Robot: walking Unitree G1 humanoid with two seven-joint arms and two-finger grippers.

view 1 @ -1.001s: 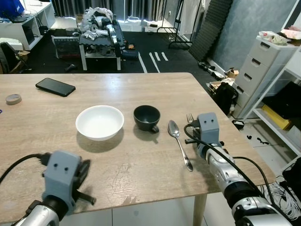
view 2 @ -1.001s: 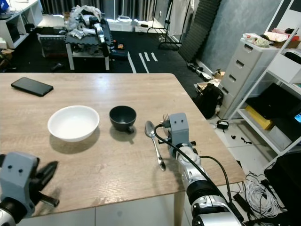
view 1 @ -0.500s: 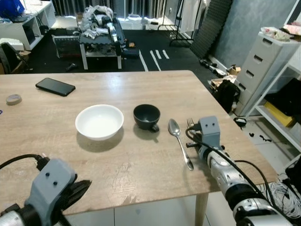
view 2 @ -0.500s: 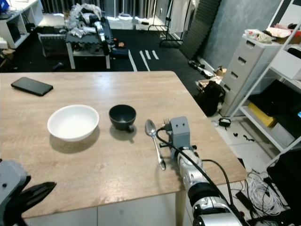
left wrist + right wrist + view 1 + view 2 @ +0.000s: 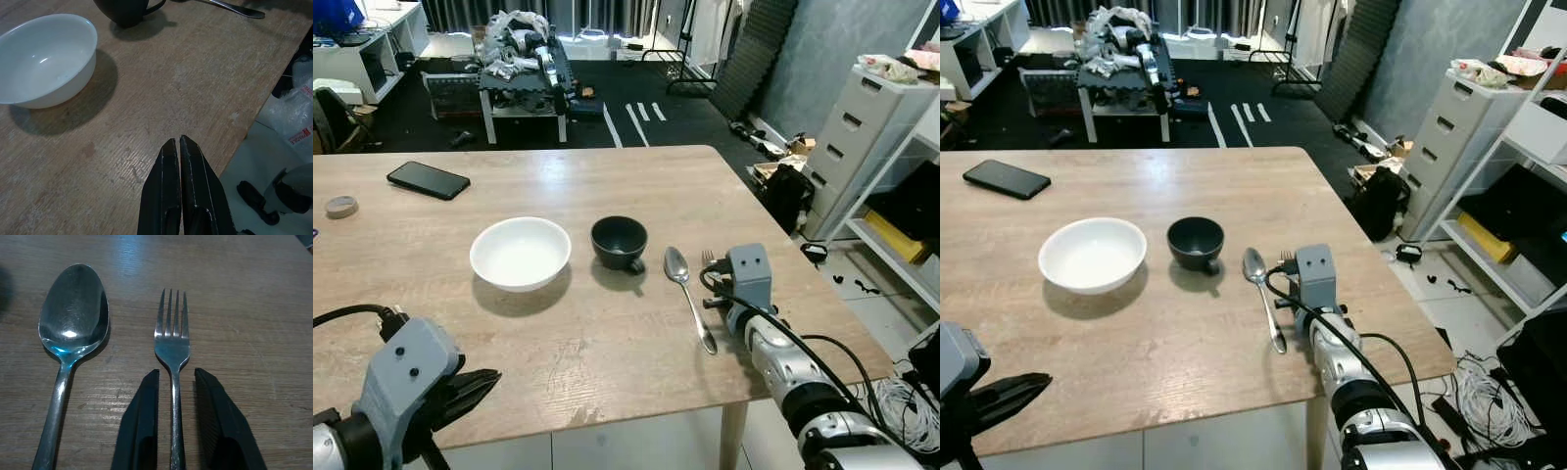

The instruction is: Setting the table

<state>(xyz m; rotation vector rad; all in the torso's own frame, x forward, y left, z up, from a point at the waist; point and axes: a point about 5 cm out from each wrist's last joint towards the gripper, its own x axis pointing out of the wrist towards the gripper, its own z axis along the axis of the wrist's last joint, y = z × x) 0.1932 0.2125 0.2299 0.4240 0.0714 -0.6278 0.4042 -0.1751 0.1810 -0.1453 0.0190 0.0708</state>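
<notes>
Worktop (image 5: 607,343): a pale wood surface carried the place setting.
Black cup (image 5: 619,243): it stood mid-worktop, the landmark of the row.
White bowl (image 5: 521,253): it sat just left of the cup.
Spoon (image 5: 688,297): it lay just right of the cup.
Fork (image 5: 172,350): it lay flat beside the spoon, farther from the cup.
Right tool (image 5: 175,379): released, its fingers straddled the fork handle.
Left tool (image 5: 176,144): clenched on nothing, it hovered at the near edge, well short of the cup.
Phone (image 5: 429,180): it lay far left of the cup.
</notes>
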